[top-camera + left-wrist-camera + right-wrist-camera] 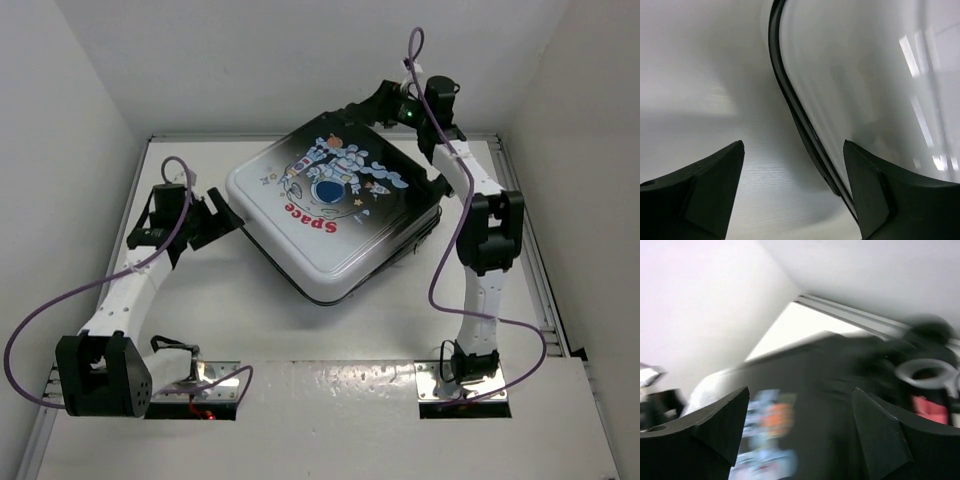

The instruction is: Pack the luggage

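Observation:
The luggage (330, 215) lies shut and flat in the middle of the table, white at its left end and black at its right. The astronaut print and red "Space" face up. My left gripper (228, 220) is open at its left corner. In the left wrist view the white shell (865, 90) and its black seam curve down to the right finger, with only bare table in my left gripper (792, 150). My right gripper (378, 103) hovers open over the far black corner. In the blurred right wrist view my right gripper (800, 395) holds nothing, and the luggage (830, 405) lies below it.
White walls close in on the left, back and right. A metal rail (532, 240) runs along the table's right side. Purple cables (60, 305) loop off both arms. A raised white plate (330, 400) carries the arm bases at the near edge.

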`<action>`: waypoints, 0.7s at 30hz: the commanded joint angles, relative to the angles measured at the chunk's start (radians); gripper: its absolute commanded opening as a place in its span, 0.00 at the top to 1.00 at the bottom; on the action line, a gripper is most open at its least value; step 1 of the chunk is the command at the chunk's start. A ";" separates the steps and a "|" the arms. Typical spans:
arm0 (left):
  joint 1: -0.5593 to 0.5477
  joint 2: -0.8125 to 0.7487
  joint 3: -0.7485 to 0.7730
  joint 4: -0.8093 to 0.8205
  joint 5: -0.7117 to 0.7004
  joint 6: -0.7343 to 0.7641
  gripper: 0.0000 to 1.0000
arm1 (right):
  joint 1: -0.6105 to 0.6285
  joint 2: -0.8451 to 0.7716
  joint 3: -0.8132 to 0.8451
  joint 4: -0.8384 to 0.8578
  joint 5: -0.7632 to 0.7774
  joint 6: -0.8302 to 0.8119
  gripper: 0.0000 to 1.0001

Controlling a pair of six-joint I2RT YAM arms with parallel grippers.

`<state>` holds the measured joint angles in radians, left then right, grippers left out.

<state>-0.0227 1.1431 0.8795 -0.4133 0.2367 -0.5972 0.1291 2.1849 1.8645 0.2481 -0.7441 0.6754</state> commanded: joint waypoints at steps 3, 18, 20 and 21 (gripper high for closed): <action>0.029 -0.020 -0.069 0.077 0.125 -0.056 0.22 | -0.017 -0.218 0.016 0.103 -0.063 0.066 0.17; -0.135 0.135 -0.249 0.301 0.158 -0.280 0.33 | -0.394 -0.670 -0.424 0.080 -0.279 -0.008 0.33; -0.135 0.173 -0.240 0.366 0.147 -0.318 0.32 | -0.439 -0.811 -0.654 -0.022 -0.337 -0.130 0.33; -0.135 0.185 -0.240 0.392 0.147 -0.331 0.30 | -0.460 -0.911 -0.762 -0.062 -0.374 -0.228 0.33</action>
<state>-0.1455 1.2991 0.6308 -0.1753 0.3782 -0.8425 -0.3058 1.4738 1.2713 0.2672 -0.9386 0.6518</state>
